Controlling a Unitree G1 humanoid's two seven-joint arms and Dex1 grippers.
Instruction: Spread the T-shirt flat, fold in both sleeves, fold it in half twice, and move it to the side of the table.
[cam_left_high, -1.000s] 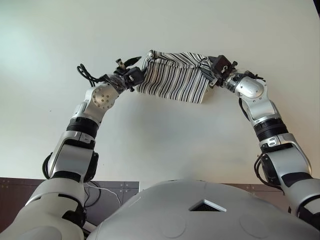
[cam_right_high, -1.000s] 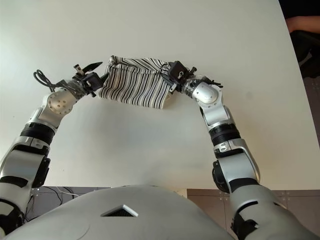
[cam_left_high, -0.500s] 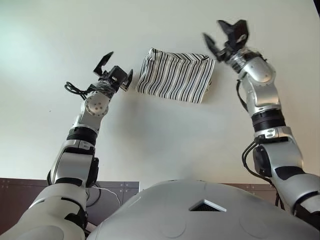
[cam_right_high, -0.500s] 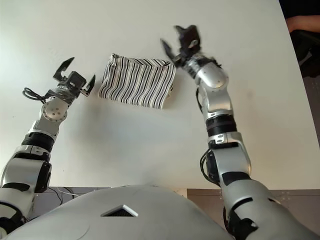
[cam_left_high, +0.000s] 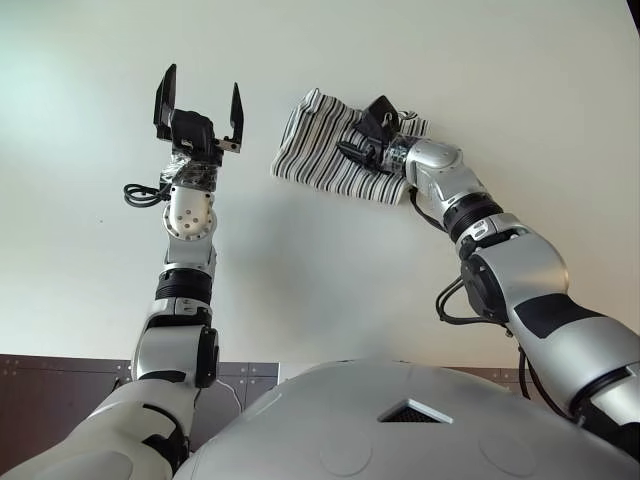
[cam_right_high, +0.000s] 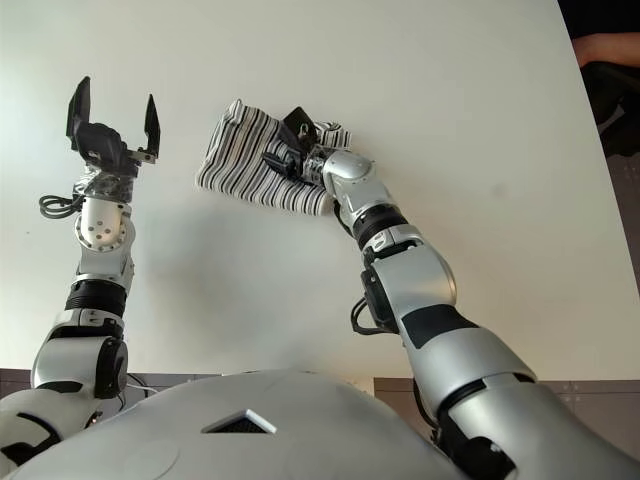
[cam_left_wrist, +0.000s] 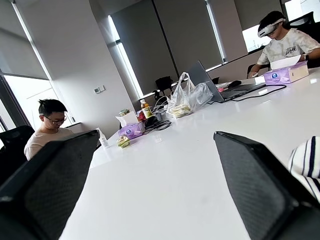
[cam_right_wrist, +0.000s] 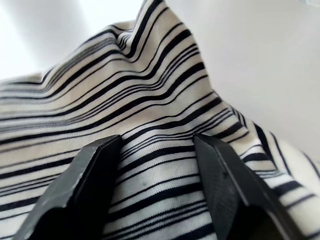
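Observation:
The black-and-white striped T-shirt (cam_left_high: 325, 155) lies folded into a small rectangle on the white table (cam_left_high: 330, 270). My right gripper (cam_left_high: 363, 137) rests on top of the shirt near its right half. It is open, with its fingers (cam_right_wrist: 92, 187) apart and pressing into the striped cloth (cam_right_wrist: 150, 100). My left gripper (cam_left_high: 199, 102) is raised above the table to the left of the shirt, apart from it. It stands open and empty, its fingers (cam_left_wrist: 50, 190) pointing away from me. The shirt's edge (cam_left_wrist: 307, 160) shows beside it.
The table spreads wide around the shirt; its near edge (cam_left_high: 240, 362) runs just in front of me. Farther down the table stand a laptop (cam_left_wrist: 212, 82), a plastic bag (cam_left_wrist: 186, 97) and tissue boxes (cam_left_wrist: 285, 74).
Both grippers have left the shirt's side edges. The right one rose, then came down open onto the shirt's top. The left arm swung up and away to the left.

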